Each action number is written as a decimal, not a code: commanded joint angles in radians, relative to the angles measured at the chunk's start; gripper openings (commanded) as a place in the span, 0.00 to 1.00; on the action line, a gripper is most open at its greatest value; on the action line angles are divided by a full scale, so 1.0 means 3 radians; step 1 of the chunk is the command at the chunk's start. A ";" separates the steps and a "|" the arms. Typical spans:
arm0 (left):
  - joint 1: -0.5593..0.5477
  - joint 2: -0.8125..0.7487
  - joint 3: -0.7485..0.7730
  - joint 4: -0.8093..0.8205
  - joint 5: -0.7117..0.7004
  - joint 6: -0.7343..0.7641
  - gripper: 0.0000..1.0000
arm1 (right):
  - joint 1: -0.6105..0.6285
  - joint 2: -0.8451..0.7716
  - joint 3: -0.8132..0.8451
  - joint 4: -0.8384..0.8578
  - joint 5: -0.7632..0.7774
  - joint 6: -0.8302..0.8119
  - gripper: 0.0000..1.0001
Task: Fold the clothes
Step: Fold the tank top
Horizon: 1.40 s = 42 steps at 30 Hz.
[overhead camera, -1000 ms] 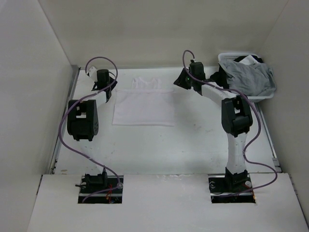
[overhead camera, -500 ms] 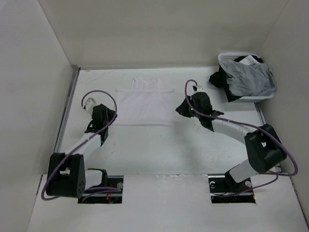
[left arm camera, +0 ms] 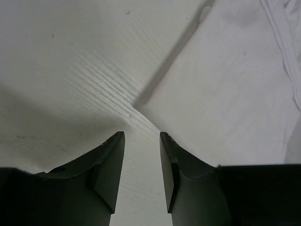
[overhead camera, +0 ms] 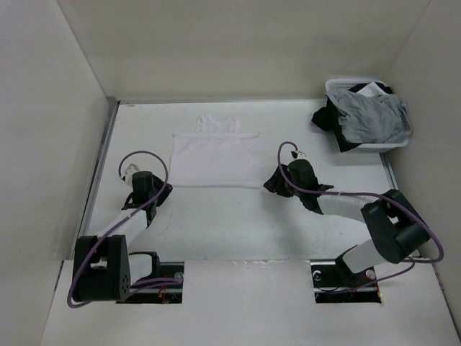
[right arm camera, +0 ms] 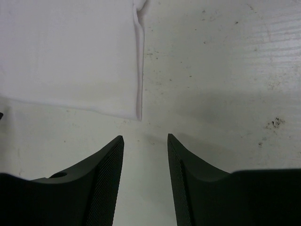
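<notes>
Fingers (left arm camera: 108, 165) spread and empty, left gripper (left arm camera: 141, 136) and right gripper (right arm camera: 145, 137) each face a near corner of the white sleeveless top (overhead camera: 216, 158), seemingly aligned to pinch both

You presented a plain white top (overhead camera: 216, 160) on a white table (overhead camera: 238, 223) with dark specks. The basket (overhead camera: 333, 86) was white. The grey garment (overhead camera: 374, 117) and black garment (overhead camera: 324, 117) were unpatterned. The arms (overhead camera: 338, 205) were black and white, the cables (overhead camera: 148, 154) purple.
</notes>
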 commanded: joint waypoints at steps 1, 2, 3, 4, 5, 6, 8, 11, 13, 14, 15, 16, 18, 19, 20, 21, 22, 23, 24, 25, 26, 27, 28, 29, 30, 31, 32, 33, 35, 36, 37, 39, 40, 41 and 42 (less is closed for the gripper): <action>0.0044 0.0166 0.0001 0.0248 0.0159 -0.0044 0.35 | 0.0000 0.0101 -0.0002 0.0344 0.0033 0.0112 0.49; 0.0049 0.0243 0.0017 0.0279 0.0164 -0.0059 0.35 | 0.0000 0.0126 -0.0007 0.0374 0.0033 0.0127 0.49; 0.0049 0.0325 0.0042 0.0315 0.0164 -0.0070 0.34 | 0.0000 0.0167 -0.0007 0.0405 0.0018 0.0148 0.50; 0.0049 0.0406 0.0063 0.0351 0.0164 -0.0075 0.32 | 0.0000 0.0213 0.0003 0.0426 -0.0012 0.0163 0.50; 0.0049 0.0478 0.0073 0.0402 0.0149 -0.0090 0.31 | 0.0000 0.0259 0.0019 0.0451 -0.0058 0.0189 0.50; 0.0055 0.0529 0.0073 0.0448 0.0129 -0.0100 0.29 | 0.0000 0.0305 0.0034 0.0477 -0.0104 0.0204 0.50; 0.0070 0.0611 0.0078 0.0535 0.0118 -0.0131 0.28 | 0.0000 0.0361 0.0044 0.0533 -0.0145 0.0235 0.50; 0.0075 0.0719 0.0104 0.0632 0.0139 -0.0136 0.25 | 0.0000 0.0367 0.0029 0.0599 -0.0145 0.0255 0.49; 0.0085 0.0755 0.0114 0.0637 0.0149 -0.0136 0.20 | 0.0000 0.0387 0.0029 0.0605 -0.0151 0.0255 0.48; 0.0095 0.0760 0.0099 0.0642 0.0144 -0.0136 0.18 | 0.0000 0.0387 0.0024 0.0605 -0.0140 0.0260 0.48; 0.0101 0.0765 0.0094 0.0642 0.0144 -0.0136 0.16 | 0.0000 0.0387 0.0024 0.0605 -0.0130 0.0265 0.48; 0.0111 0.0765 0.0089 0.0642 0.0139 -0.0136 0.14 | 0.0000 0.0397 0.0029 0.0600 -0.0120 0.0271 0.48; 0.0121 0.0765 0.0094 0.0653 0.0118 -0.0136 0.11 | 0.0000 0.0423 0.0065 0.0569 -0.0130 0.0291 0.48; 0.0126 0.0760 0.0099 0.0668 0.0118 -0.0136 0.09 | 0.0000 0.0433 0.0080 0.0554 -0.0135 0.0296 0.48; 0.0126 0.0750 0.0109 0.0688 0.0118 -0.0136 0.08 | 0.0000 0.0443 0.0095 0.0538 -0.0135 0.0306 0.49; 0.0126 0.0740 0.0109 0.0714 0.0103 -0.0141 0.07 | 0.0005 0.0464 0.0111 0.0518 -0.0140 0.0317 0.49; 0.0126 0.0729 0.0109 0.0754 0.0088 -0.0141 0.06 | 0.0005 0.0484 0.0126 0.0508 -0.0150 0.0322 0.49; 0.0126 0.0724 0.0094 0.0805 0.0088 -0.0146 0.06 | 0.0010 0.0505 0.0146 0.0497 -0.0161 0.0322 0.49; 0.0121 0.0719 0.0078 0.0867 0.0088 -0.0152 0.05 | 0.0010 0.0530 0.0167 0.0477 -0.0186 0.0322 0.49; 0.0116 0.0719 0.0068 0.0913 0.0088 -0.0157 0.05 | 0.0010 0.0556 0.0192 0.0462 -0.0207 0.0337 0.49; 0.0111 0.0719 0.0063 0.0929 0.0083 -0.0157 0.05 | 0.0010 0.0581 0.0213 0.0462 -0.0222 0.0352 0.49; 0.0111 0.0729 0.0058 0.0939 0.0083 -0.0157 0.05 | 0.0010 0.0612 0.0233 0.0462 -0.0237 0.0368 0.48; 0.0111 0.0739 0.0058 0.0944 0.0083 -0.0157 0.05 | 0.0010 0.0648 0.0254 0.0462 -0.0248 0.0383 0.45; 0.0111 0.0750 0.0058 0.0944 0.0083 -0.0157 0.04 | 0.0010 0.0668 0.0269 0.0456 -0.0263 0.0403 0.42; 0.0111 0.0760 0.0058 0.0944 0.0088 -0.0157 0.04 | 0.0010 0.0684 0.0274 0.0456 -0.0268 0.0424 0.40; 0.0111 0.0760 0.0053 0.0954 0.0083 -0.0147 0.04 | 0.0010 0.0699 0.0279 0.0456 -0.0268 0.0434 0.37; 0.0111 0.0770 0.0053 0.0964 0.0078 -0.0141 0.04 | 0.0010 0.0709 0.0295 0.0456 -0.0268 0.0439 0.35; 0.0111 0.0775 0.0053 0.0970 0.0078 -0.0141 0.04 | 0.0010 0.0725 0.0305 0.0456 -0.0268 0.0439 0.32; 0.0096 0.0801 0.0058 0.0985 0.0078 -0.0146 0.03 | 0.0010 0.0755 0.0336 0.0431 -0.0278 0.0450 0.29; 0.0085 0.0811 0.0063 0.0995 0.0078 -0.0152 0.03 | 0.0010 0.0771 0.0356 0.0416 -0.0283 0.0450 0.27; 0.0080 0.0831 0.0068 0.1005 0.0083 -0.0152 0.02 | 0.0010 0.0786 0.0371 0.0405 -0.0289 0.0450 0.26; 0.0080 0.0847 0.0073 0.1026 0.0088 -0.0157 0.01 | 0.0015 0.0811 0.0397 0.0405 -0.0329 0.0444 0.20; 0.0080 0.0842 0.0068 0.1041 0.0088 -0.0162 0.01 | 0.0015 0.0817 0.0402 0.0405 -0.0340 0.0450 0.17; 0.0080 0.0827 0.0058 0.1056 0.0078 -0.0167 0.01 | 0.0015 0.0817 0.0392 0.0431 -0.0335 0.0455 0.13; 0.0080 0.0811 0.0053 0.1072 0.0078 -0.0167 0.00 | 0.0015 0.0817 0.0387 0.0441 -0.0325 0.0465 0.11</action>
